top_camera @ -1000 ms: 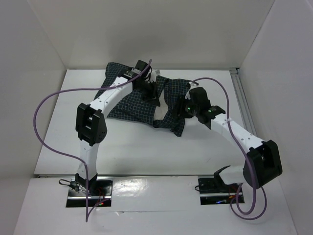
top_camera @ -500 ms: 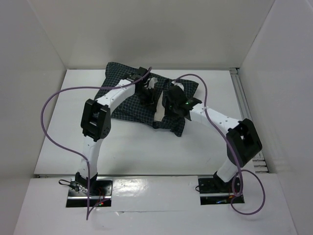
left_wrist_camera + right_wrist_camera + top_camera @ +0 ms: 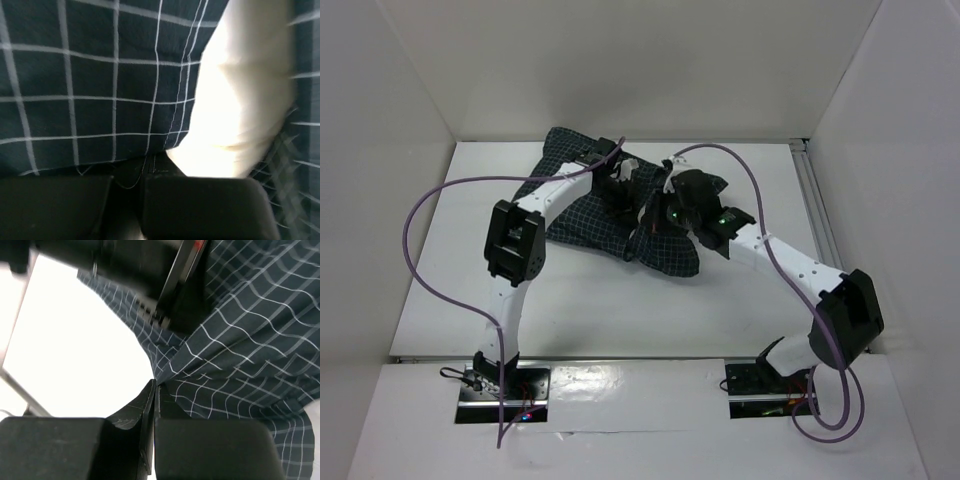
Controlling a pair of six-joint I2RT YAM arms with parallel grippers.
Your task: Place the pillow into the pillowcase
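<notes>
Pillowcase (image 3: 580, 215) lies bunched on the far middle of the table (image 3: 620, 310), with both arms reaching in over it and their wrists close together.

Left wrist view: left gripper (image 3: 127, 180) has its fingers drawn together at the bottom of the frame, with a fold of checked fabric running down between them. I read it as clamped on the pillowcase. Just right of that fold a cream patch of pillow (image 3: 245, 95) shows, with dark fabric on both sides of it.

Right wrist view: right gripper (image 3: 154, 402) is closed, pinching a pillowcase edge above bare white table.

From the top view I cannot pick out the pillow with any certainty; the arms hide that spot.
</notes>
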